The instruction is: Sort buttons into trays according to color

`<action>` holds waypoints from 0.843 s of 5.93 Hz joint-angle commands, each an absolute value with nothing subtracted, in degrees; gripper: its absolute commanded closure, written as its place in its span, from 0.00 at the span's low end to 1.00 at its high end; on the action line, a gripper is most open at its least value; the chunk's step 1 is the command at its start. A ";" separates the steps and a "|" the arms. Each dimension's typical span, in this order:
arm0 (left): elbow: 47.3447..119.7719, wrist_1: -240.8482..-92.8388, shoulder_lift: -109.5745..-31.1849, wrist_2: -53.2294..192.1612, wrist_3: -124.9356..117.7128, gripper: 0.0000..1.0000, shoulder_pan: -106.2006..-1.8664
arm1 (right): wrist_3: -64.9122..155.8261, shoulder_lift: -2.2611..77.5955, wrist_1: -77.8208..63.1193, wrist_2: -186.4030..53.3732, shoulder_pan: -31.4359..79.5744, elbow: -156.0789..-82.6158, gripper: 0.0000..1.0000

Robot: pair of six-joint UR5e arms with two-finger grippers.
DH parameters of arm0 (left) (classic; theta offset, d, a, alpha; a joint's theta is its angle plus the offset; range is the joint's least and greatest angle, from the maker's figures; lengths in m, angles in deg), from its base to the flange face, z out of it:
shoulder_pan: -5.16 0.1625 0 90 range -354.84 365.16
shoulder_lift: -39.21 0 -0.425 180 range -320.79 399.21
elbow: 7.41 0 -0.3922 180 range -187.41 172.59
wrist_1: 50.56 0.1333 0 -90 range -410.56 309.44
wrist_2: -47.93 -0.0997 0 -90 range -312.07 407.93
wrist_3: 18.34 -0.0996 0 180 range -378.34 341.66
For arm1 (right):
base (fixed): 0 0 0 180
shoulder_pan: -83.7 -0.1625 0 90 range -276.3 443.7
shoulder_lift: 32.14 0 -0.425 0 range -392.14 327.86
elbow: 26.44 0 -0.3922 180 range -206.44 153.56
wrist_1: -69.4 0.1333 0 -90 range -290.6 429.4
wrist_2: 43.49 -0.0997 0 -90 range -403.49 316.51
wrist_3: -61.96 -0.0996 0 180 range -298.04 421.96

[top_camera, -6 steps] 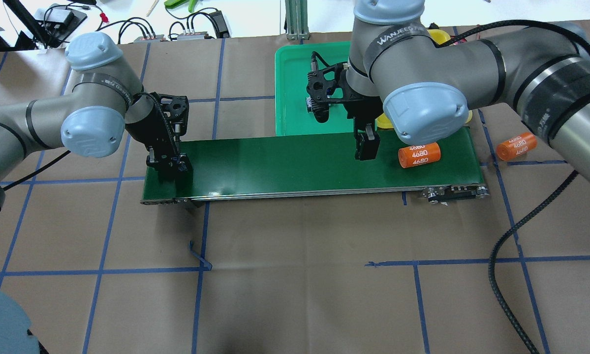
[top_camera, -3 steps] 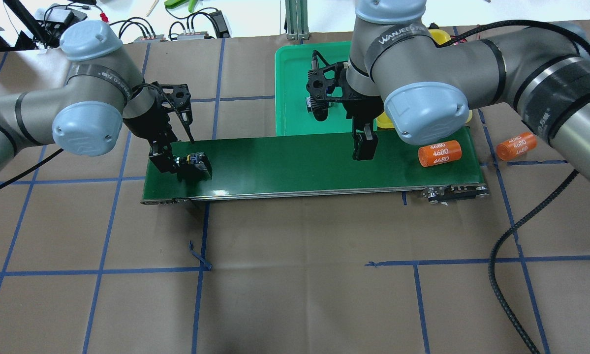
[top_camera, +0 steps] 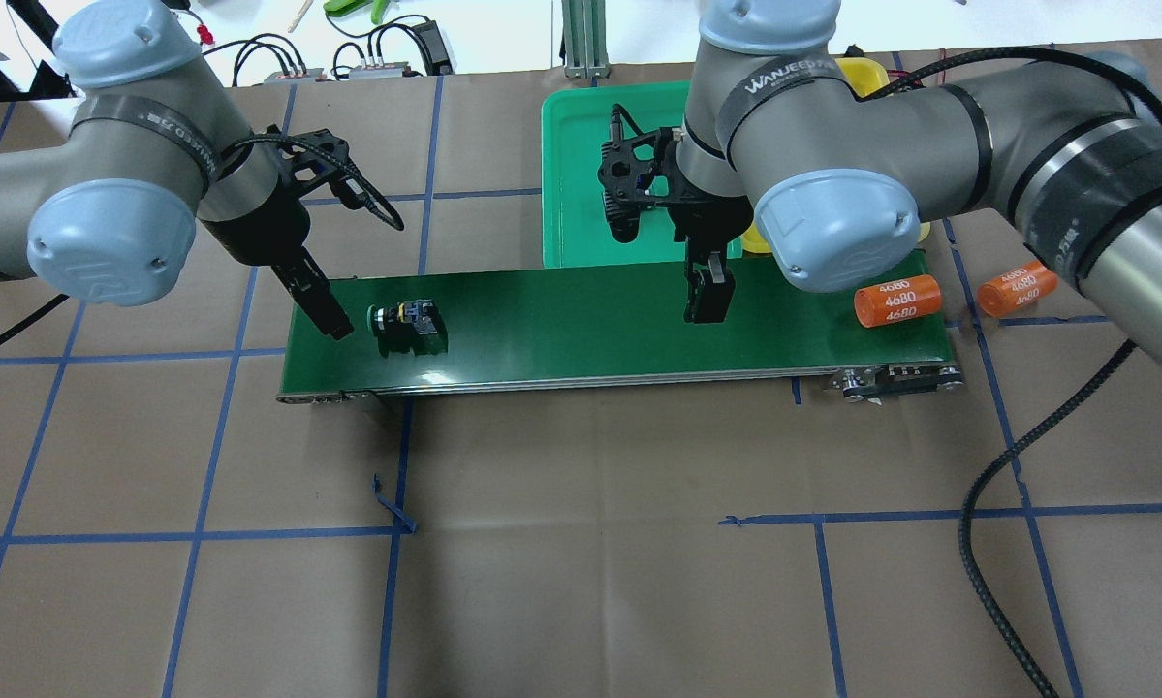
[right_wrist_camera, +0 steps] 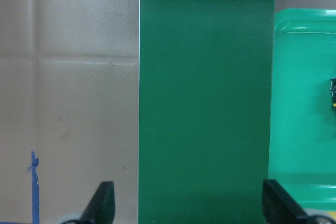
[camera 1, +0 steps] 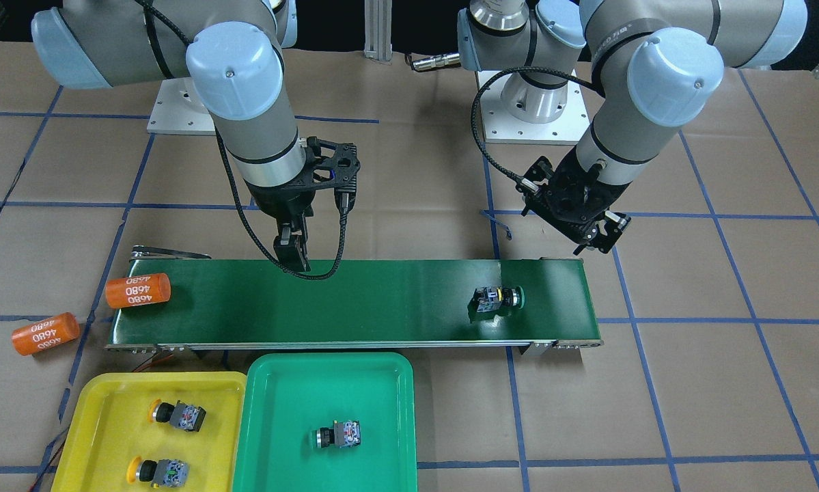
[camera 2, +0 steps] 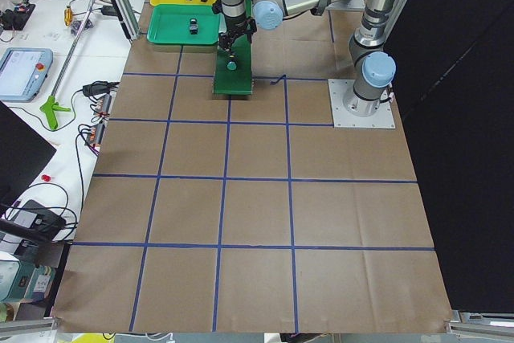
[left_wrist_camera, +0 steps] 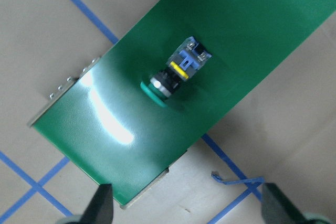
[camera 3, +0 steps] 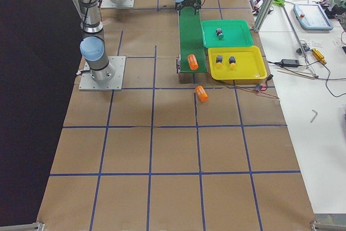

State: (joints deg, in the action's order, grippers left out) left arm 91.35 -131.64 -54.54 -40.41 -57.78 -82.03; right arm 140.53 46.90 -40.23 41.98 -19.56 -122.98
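A green button (top_camera: 404, 319) lies on its side near the left end of the dark-green conveyor belt (top_camera: 581, 320); it also shows in the left wrist view (left_wrist_camera: 176, 74). My left gripper (top_camera: 333, 325) is open and empty, raised just left of the button. My right gripper (top_camera: 708, 296) is open and empty, above the belt's middle-right. The green tray (camera 1: 327, 362) holds one green button (camera 1: 339, 434). The yellow tray (camera 1: 108, 389) holds two yellow buttons (camera 1: 177, 414) (camera 1: 156, 470).
One orange "4680" cylinder (top_camera: 896, 301) lies at the belt's right end and another (top_camera: 1017, 288) on the paper just past it. Both trays stand side by side behind the belt, partly hidden by the right arm in the overhead view. A black cable (top_camera: 1007, 456) hangs at the right.
My left gripper let go of the green button on the belt and drew up and back to the left. The button and the orange cylinder on the belt have moved right. The right gripper barely moved.
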 commanded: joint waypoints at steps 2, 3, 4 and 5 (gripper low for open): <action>84.36 -138.69 -53.96 -41.01 -30.73 0.01 -82.29 | 139.14 45.82 -43.26 41.94 -19.66 -123.56 0.00; 84.09 -140.98 -52.99 -40.84 -27.08 0.01 -82.81 | 136.95 44.69 -43.89 42.02 -20.09 -123.04 0.00; 83.82 -141.44 -51.76 -40.92 -24.52 0.01 -82.90 | 134.41 43.37 -48.07 42.02 -20.53 -123.21 0.00; 83.91 -141.70 -50.53 -40.75 -24.06 0.01 -82.90 | 132.20 41.53 -50.98 42.02 -21.58 -122.95 0.00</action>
